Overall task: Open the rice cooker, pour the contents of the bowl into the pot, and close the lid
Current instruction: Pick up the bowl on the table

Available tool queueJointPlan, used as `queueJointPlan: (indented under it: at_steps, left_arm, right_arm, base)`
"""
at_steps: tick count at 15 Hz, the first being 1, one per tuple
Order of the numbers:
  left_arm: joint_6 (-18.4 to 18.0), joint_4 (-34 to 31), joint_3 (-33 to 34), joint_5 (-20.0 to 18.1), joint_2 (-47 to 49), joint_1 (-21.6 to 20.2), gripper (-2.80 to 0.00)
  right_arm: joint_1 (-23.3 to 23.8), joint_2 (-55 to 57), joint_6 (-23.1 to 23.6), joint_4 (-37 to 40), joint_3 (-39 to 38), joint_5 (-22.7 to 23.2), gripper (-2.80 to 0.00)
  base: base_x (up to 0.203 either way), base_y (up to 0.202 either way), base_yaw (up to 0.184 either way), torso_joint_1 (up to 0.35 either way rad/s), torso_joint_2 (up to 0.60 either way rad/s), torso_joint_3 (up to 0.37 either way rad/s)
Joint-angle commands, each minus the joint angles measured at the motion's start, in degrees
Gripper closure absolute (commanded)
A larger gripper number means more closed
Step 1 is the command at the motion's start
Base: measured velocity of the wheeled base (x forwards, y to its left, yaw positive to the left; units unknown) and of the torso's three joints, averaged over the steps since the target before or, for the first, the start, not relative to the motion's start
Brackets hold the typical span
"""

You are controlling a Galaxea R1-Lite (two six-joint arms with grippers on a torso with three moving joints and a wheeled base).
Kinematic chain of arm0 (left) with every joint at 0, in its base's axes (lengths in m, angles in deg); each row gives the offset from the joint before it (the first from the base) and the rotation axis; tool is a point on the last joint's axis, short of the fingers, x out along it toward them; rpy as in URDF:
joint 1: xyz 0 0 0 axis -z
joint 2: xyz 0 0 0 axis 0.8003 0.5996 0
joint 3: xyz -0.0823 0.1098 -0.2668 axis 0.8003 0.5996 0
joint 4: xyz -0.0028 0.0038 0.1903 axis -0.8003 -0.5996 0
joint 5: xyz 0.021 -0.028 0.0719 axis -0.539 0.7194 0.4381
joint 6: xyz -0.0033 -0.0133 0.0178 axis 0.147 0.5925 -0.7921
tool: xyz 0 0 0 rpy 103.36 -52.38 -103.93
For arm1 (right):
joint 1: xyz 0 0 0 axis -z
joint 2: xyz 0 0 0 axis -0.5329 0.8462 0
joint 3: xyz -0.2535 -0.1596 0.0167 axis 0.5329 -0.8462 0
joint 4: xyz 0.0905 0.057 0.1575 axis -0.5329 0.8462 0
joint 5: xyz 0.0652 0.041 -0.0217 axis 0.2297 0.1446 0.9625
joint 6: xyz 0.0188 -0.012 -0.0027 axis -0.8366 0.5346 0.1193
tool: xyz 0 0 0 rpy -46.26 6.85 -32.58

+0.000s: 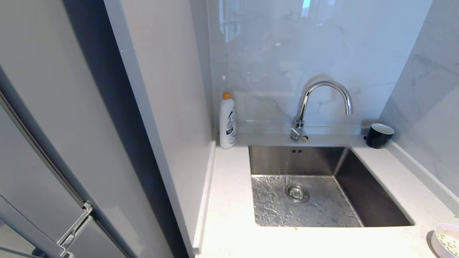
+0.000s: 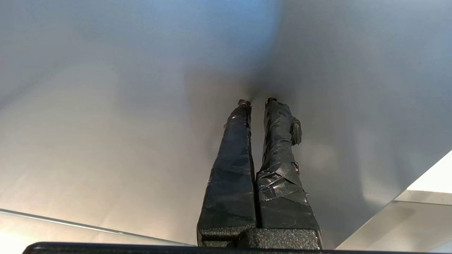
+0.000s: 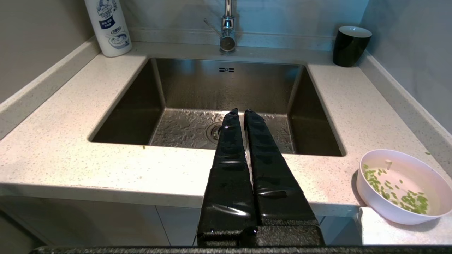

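The right gripper point(image 3: 240, 112) has its two black-taped fingers pressed together with nothing between them. In the right wrist view it points out over the front edge of the table point(image 3: 70, 155) toward the steel sink point(image 3: 226, 88), with the drain point(image 3: 213, 130) just past its tips. From the gripper, the white bowl point(image 3: 402, 187) sits at about four o'clock, on the table's front corner right of the sink; a scatter of small green pieces lies inside it. It is upright and apart from the gripper. A black cup point(image 3: 349, 46) stands at about one o'clock in the back corner against the wall, the tap point(image 3: 227, 31) is at twelve o'clock behind the sink, and a white bottle point(image 3: 107, 26) with an orange cap stands at about eleven o'clock in the far left corner.

The left gripper point(image 2: 257, 102) is closed too, or nearly so, with a thin gap at the tips, holding nothing and facing a plain grey panel point(image 2: 106, 106).

In the head view neither arm appears. The bowl shows only as a sliver at five o'clock, at the frame's corner. The rice cooker, its pot and its lid appear in no view.
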Motion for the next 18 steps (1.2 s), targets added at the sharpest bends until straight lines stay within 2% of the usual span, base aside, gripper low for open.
queueJointPlan:
  at_steps: [1, 10, 12, 14, 18]
  left_arm:
    - [0.0, 0.0, 0.0, 0.1, 0.0, 0.0, 0.0]
    - [0.1, 0.1, 0.0, 0.1, 0.0, -0.1, 0.0]
    - [0.1, 0.1, 0.0, 0.1, 0.0, -0.1, 0.0]
    - [0.1, 0.0, 0.0, 0.1, 0.0, 0.0, 0.0]
    - [0.1, 0.0, 0.0, 0.1, 0.0, -0.1, 0.0]
  right_arm:
    - [0.0, 0.1, 0.0, 0.0, -0.2, 0.0, 0.0]
    - [0.0, 0.0, -1.3, -0.1, -0.3, -1.4, 0.0]
    - [0.0, 0.0, -1.1, -0.1, -0.2, -1.4, 0.0]
    - [0.0, 0.0, 1.3, 0.0, -0.2, -1.1, 0.0]
    - [0.0, 0.0, 0.2, 0.0, -0.2, -1.2, 0.0]
  base:
    - [0.0, 0.0, 0.0, 0.0, 0.0, 0.0]
    - [-0.01, 0.0, 0.0, 0.002, 0.0, 0.0]
    - [-0.182, 0.0, -0.001, 0.008, 0.01, -0.002]
    - [-0.204, 0.0, -0.004, -0.004, 0.0, 0.009]
    - [-0.193, 0.0, -0.002, 0.002, 0.0, 0.004]
